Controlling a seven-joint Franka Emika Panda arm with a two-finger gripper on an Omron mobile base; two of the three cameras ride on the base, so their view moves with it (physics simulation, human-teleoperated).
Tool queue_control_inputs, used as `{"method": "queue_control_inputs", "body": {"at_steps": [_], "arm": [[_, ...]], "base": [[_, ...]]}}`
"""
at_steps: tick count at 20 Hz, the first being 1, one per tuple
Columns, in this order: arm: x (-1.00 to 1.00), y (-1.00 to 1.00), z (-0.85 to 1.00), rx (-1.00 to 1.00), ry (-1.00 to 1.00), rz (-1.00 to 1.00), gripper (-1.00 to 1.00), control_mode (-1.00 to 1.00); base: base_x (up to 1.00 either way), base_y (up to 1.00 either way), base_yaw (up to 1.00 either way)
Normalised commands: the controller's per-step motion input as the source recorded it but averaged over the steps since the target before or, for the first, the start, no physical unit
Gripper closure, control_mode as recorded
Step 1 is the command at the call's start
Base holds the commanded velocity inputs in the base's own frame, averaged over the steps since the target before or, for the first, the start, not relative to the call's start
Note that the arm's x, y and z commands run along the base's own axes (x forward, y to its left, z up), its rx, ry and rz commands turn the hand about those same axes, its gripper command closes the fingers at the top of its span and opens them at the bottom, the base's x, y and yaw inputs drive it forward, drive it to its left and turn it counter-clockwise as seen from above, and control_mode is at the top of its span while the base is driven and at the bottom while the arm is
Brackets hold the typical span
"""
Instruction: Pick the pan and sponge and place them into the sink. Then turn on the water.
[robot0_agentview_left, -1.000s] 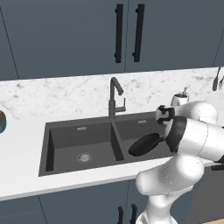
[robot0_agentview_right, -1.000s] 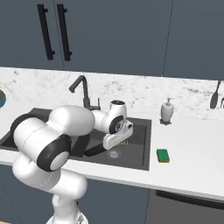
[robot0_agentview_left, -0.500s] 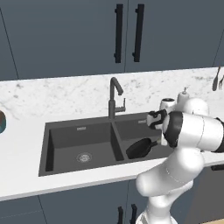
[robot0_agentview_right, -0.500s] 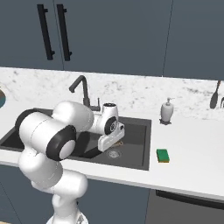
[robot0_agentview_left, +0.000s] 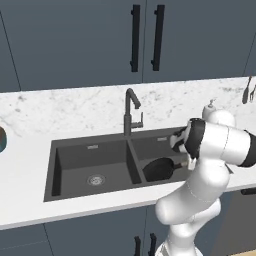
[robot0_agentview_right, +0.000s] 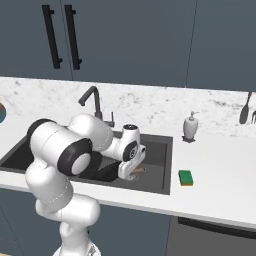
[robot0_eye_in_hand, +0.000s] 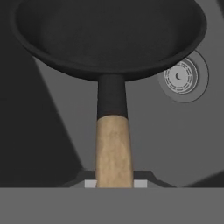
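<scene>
Pan (robot0_eye_in_hand: 109, 39), clamped by its wooden handle in the gripper (robot0_eye_in_hand: 113, 183), has been lowered into the sink's (robot0_agentview_left: 90, 150) right basin over the last second, nearly placed, while the sponge (robot0_agentview_right: 186, 177) is left waiting on the counter.

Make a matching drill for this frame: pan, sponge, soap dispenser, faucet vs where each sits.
Things:
1. pan
2. sponge
3. soap dispenser
4. faucet

Places:
A. counter, in front of the dispenser, right of the sink
B. behind the divider
C. in the right basin, handle in the gripper
D. counter by the sink's back right corner

Pairs: 1-C, 2-A, 3-D, 4-B
</scene>
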Motion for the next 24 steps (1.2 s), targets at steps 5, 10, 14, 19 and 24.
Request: {"method": "queue_control_inputs", "body": {"at_steps": [5,10,14,19,24], "arm": [[0.06,0.00,-0.36,0.01,-0.01,0.06,1.00,-1.00],[0.26,0.00,-0.37,0.00,0.02,0.06,1.00,-1.00],[0.50,0.02,-0.37,0.00,0.10,0.05,1.00,-1.00],[0.61,0.03,-0.39,0.00,0.11,0.03,1.00,-1.00],[0.47,0.00,-0.37,0.01,0.05,0.04,1.00,-1.00]], "base": [[0.00,0.00,0.00],[0.00,0.00,0.00],[0.00,0.00,0.00],[0.00,0.00,0.00],[0.00,0.00,0.00]]}}
